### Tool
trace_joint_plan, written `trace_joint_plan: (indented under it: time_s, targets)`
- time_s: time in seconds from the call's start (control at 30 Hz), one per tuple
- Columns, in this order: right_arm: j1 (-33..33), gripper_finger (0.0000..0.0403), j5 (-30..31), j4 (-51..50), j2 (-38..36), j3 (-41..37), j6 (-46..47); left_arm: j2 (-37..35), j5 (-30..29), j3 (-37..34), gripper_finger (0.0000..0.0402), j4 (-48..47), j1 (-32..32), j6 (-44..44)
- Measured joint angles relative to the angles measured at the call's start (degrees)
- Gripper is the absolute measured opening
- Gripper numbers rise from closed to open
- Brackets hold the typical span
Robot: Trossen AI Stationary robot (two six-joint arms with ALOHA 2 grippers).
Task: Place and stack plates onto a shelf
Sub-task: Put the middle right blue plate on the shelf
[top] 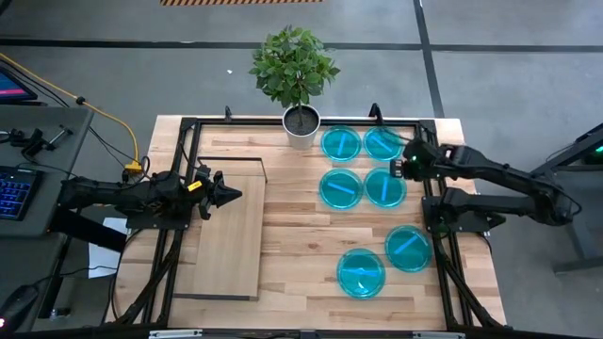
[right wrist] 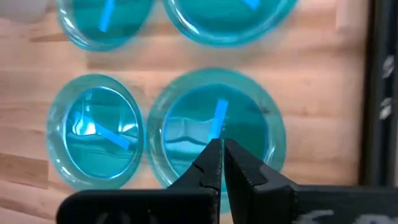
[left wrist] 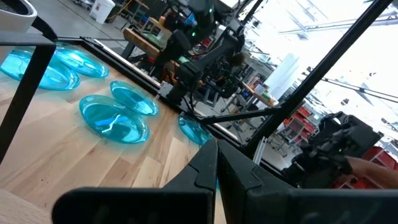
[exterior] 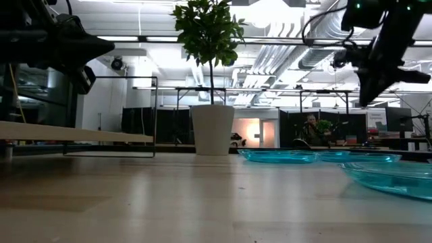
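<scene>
plates (top: 362, 204) lie under right jaws (right wrist: 222, 163), left jaws (top: 232, 196) over shelf (top: 226, 254).

Butcher-block table (top: 301, 235) — six cyan plates (top: 361, 272), white plant pot (top: 301, 127), pale shelf (top: 226, 231)

1 leafy plant in a white pot (top: 301, 127) at the table's (top: 301, 235) far edge, keyboard (top: 13, 191) on the side desk

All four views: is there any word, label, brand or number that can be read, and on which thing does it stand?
No text can be read in any view.
The plates, the shelf and the white pot carry no label.
The low view shows a far sign in the room, too small to read.
</scene>
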Motion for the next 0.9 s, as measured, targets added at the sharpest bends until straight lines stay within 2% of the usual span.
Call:
trace_joint_plan:
  time_s: [0.13, 0.3, 0.47, 0.7, 0.9]
  targets:
    - [5.22, 0.0019, -0.30, 0.99, 0.00, -4.56, 7.88, 0.00, 0.02, 0.00, 0.0001, -0.01, -0.01, 0.00]
    - [11.26, 0.0080, 2.30, 2.60, 0.33, -6.71, 16.65, 0.00, 0.00, 0.00, 0.0001, 0.01, 0.01, 0.00]
    - [14.40, 0.0132, 3.58, 2.56, 3.53, -7.24, 25.52, 0.00, 0.02, 0.00, 0.0001, 0.01, -0.01, 0.00]
    - [19.88, 0.0139, 2.77, 3.00, 12.61, -7.24, 35.12, 0.00, 0.01, 0.00, 0.0001, 0.00, 0.00, 0.00]
    - [29.69, 0.0139, 4.82, 3.17, 15.68, -7.24, 48.75, 0.00, 0.02, 0.00, 0.0001, 0.01, -0.01, 0.00]
